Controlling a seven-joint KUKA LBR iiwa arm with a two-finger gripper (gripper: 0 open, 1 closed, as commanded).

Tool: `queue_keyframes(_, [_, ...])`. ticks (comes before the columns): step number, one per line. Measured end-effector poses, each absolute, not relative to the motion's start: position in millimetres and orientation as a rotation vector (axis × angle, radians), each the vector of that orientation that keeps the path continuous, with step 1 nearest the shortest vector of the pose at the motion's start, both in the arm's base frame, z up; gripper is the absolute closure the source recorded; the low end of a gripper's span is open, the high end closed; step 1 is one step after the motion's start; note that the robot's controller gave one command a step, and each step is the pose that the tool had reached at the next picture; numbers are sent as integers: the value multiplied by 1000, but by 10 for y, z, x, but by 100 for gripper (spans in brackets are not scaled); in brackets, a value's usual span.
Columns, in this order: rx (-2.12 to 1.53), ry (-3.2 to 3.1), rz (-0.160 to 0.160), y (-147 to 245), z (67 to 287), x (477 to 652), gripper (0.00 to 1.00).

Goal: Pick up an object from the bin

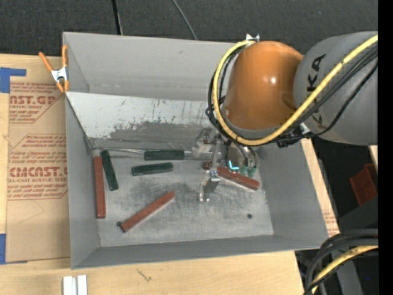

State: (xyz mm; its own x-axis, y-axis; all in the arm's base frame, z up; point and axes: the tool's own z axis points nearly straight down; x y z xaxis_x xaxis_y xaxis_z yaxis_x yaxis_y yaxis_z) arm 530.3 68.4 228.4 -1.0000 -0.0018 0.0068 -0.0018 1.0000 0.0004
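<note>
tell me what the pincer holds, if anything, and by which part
Cannot tell: the pincer sits at the left end of a red-brown bar, but no grip on it is clear.

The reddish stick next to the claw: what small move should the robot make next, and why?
Probably a small sideways shift, so the claw sits over the middle of the reddish-brown stick before going down. The stick lies flat on the bin floor, and the claw's tip seems to stand at one end of it. The other sticks lie farther off, so nothing crowds it.
</note>
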Motion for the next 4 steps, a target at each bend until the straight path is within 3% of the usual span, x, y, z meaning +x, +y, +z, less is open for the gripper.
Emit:
queue_keyframes(1, [1, -3143, -2, 680, 2328, 5319, 0])
queue_keyframes(2, [165, -3142, 0, 909, 1702, 5254, 0])
queue_keyframes(3, [475, -3106, -2, 1513, 1593, 5105, 0])
queue_keyframes(4, [454, -3112, -3, 1467, 1242, 5359, 0])
